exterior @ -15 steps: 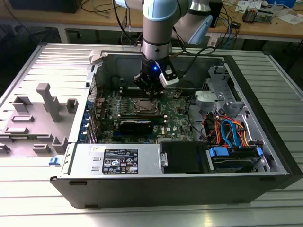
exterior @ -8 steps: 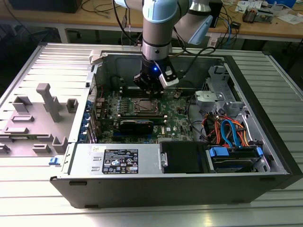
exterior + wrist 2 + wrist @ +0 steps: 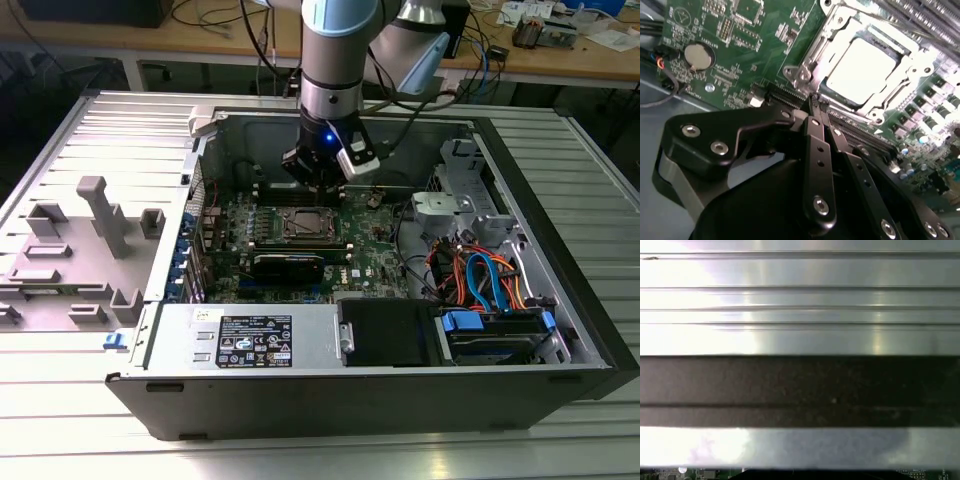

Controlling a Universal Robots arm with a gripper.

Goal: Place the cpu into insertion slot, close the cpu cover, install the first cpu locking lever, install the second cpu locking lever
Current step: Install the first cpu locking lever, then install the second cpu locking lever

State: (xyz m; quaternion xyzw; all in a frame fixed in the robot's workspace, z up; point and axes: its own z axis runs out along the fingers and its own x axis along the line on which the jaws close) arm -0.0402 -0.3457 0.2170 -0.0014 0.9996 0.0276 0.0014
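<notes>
The cpu (image 3: 860, 70), a dull silver square, lies flat in the insertion slot (image 3: 305, 222) on the green motherboard (image 3: 740, 30). The cpu cover (image 3: 812, 52), a silver frame, lies down around the chip, which shows through its window. In the second wrist view my gripper (image 3: 818, 102) is shut, its black fingers pressed together with nothing between them. The tips hover just beside the socket's edge, over a black card slot. In the exterior view the gripper (image 3: 322, 185) hangs inside the open computer case, just behind the socket.
A coin battery (image 3: 698, 55) sits on the board away from the socket. Long black card slots (image 3: 860, 132) run beside the socket. The power supply (image 3: 250, 340) and a drive bay with orange and blue cables (image 3: 480, 280) line the case. Grey fixtures (image 3: 100, 215) stand on the ribbed table.
</notes>
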